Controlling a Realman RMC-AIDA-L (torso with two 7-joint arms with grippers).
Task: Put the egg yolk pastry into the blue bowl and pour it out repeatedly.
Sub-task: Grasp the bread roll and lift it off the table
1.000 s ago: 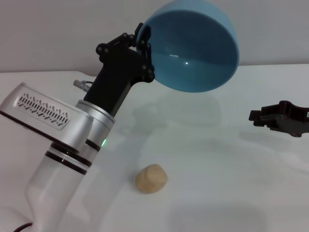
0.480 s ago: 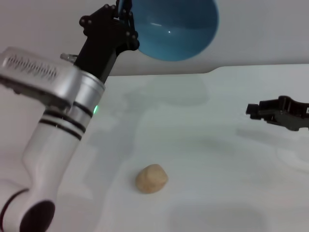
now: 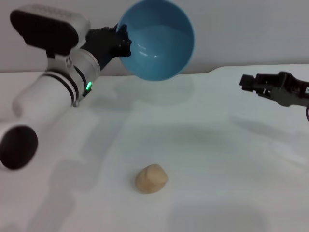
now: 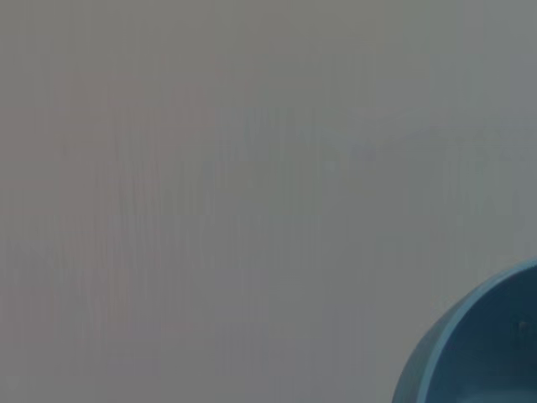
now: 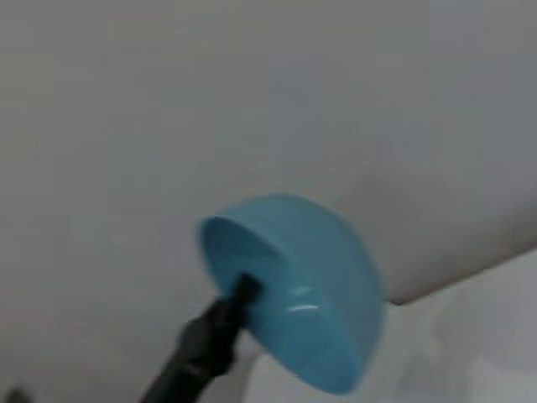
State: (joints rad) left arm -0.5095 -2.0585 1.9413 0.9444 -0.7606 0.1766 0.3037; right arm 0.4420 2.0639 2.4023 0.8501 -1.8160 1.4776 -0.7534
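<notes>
Gripping the blue bowl (image 3: pixel 157 41) aloft, left hand (image 3: pixel 120 42); egg yolk pastry (image 3: pixel 151 179) below.

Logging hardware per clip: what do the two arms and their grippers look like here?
The left arm is a glossy white tube with black ring bands, a small green light and a black end cap; a dark housing sits on top. Its left gripper is matte black with jointed linkages. The right gripper is the same black, angular build; little of its arm shows.

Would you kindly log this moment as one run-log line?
left pincer: holds blue bowl raised, tilted, empty | egg yolk pastry: on table | right pincer: idle, hovering
</notes>
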